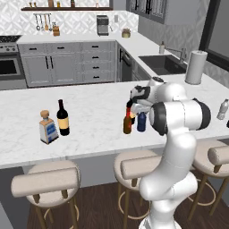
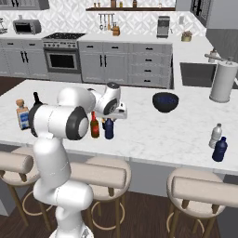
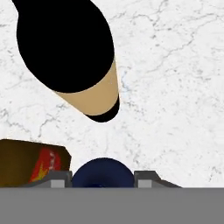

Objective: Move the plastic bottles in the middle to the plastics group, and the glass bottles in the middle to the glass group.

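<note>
My gripper (image 3: 103, 178) hangs open straight above the small dark blue bottle (image 3: 103, 171), whose rounded top sits between the two fingertips (image 3: 59, 178). That blue bottle (image 1: 141, 121) stands on the island counter beside the small brown bottle (image 1: 127, 125) with its reddish cap. The tall dark wine bottle (image 3: 65, 43) with the yellowish label stands just behind them. Far left stands the glass group: a squat blue-labelled bottle (image 1: 48, 128) and a wine bottle (image 1: 63, 118). At the far right is the pale translucent bottle (image 2: 215, 135).
Another dark blue bottle (image 2: 220, 149) stands next to the pale one near the counter's front edge. A black bowl (image 2: 165, 102) and a paper towel roll (image 2: 223, 82) sit farther back on the right. Bar stools (image 1: 47, 182) line the front of the counter.
</note>
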